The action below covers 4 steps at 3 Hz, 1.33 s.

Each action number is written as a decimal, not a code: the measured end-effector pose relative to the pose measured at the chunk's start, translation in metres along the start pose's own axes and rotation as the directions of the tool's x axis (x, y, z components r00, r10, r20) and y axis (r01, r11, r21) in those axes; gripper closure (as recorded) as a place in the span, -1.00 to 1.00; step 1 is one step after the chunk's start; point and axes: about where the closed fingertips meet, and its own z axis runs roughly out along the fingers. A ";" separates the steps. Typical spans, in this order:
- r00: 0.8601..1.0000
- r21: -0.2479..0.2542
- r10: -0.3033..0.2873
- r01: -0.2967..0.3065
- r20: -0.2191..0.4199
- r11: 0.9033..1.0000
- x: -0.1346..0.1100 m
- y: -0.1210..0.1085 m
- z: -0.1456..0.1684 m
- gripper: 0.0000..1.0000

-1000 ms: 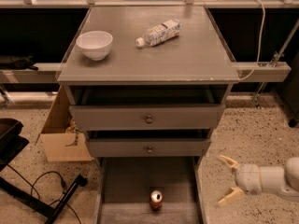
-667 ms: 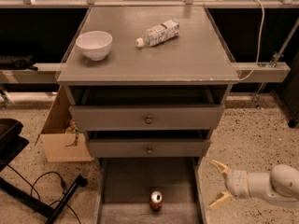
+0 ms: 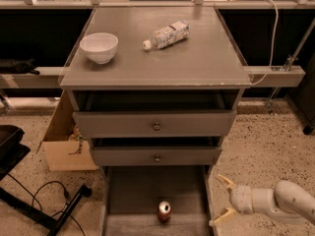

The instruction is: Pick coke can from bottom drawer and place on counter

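Observation:
The coke can (image 3: 164, 211), red with a silver top, stands upright near the front of the open bottom drawer (image 3: 133, 193), on its grey floor. My gripper (image 3: 221, 200) is at the lower right, just outside the drawer's right wall and level with the can, its fingers spread open and empty, pointing left. The counter (image 3: 197, 58) is the flat grey top of the cabinet, above the two knobbed drawers.
A white bowl (image 3: 99, 47) and a clear plastic bottle (image 3: 167, 35) lying on its side sit on the counter. A cardboard box (image 3: 61, 140) stands left of the cabinet. A black stand and cable (image 3: 49, 200) lie on the speckled floor at lower left.
My gripper has moved left across the floor, closer to the drawer's right wall. The can and the things on the counter have not moved.

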 end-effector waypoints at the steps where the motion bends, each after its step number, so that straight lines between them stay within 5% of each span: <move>1: 1.000 -0.043 -0.015 0.014 -0.007 0.999 0.014 0.000 0.028 -1.00; 3: 0.993 -0.095 -0.067 0.057 -0.101 0.994 0.072 0.004 0.116 -1.00; 4: 0.991 -0.120 -0.089 0.077 -0.097 0.990 0.094 0.005 0.160 -1.00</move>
